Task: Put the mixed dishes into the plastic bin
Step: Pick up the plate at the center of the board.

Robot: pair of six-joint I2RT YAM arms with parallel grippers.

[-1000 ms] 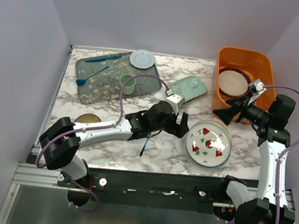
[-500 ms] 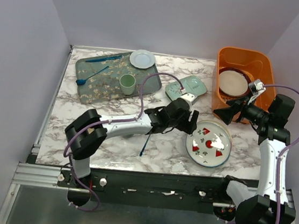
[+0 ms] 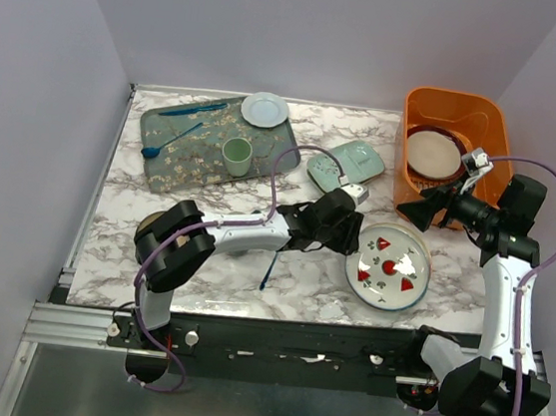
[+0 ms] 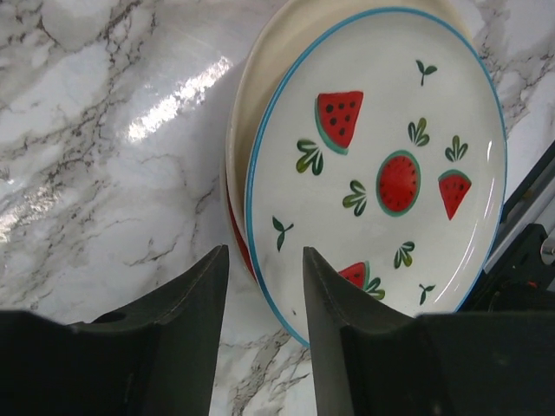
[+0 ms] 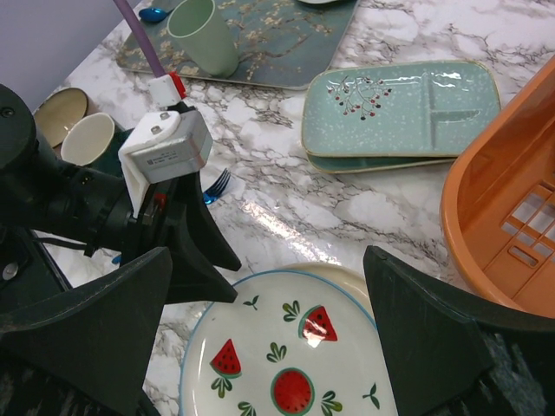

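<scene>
A white plate with watermelon marks (image 3: pixel 389 267) (image 4: pixel 381 165) (image 5: pixel 286 355) lies on top of a cream plate (image 4: pixel 251 113) and a red-edged one on the marble. My left gripper (image 3: pixel 355 239) (image 4: pixel 264 256) is at the stack's left rim. Its jaws are half-narrowed, with the rim running through the gap between them, and neither finger visibly presses on it. My right gripper (image 3: pixel 408 211) (image 5: pixel 267 260) hangs wide open above the stack, beside the orange plastic bin (image 3: pixel 460 108) (image 5: pixel 494 199). A red-rimmed plate (image 3: pixel 433 153) lies inside the bin.
A pale-green divided dish (image 3: pixel 349 162) (image 5: pixel 403 104) lies behind the stack. The floral tray (image 3: pixel 178 157) holds a green cup (image 3: pixel 236 153), a small plate (image 3: pixel 265 109) and a blue spoon (image 3: pixel 170 141). A tan bowl (image 5: pixel 59 113) and mug (image 5: pixel 87 139) stand left, and a blue fork (image 3: pixel 268 267) lies near the left arm.
My left arm has stretched right to the watermelon plate's rim and its jaws have narrowed from wide open. The right arm has not moved.
</scene>
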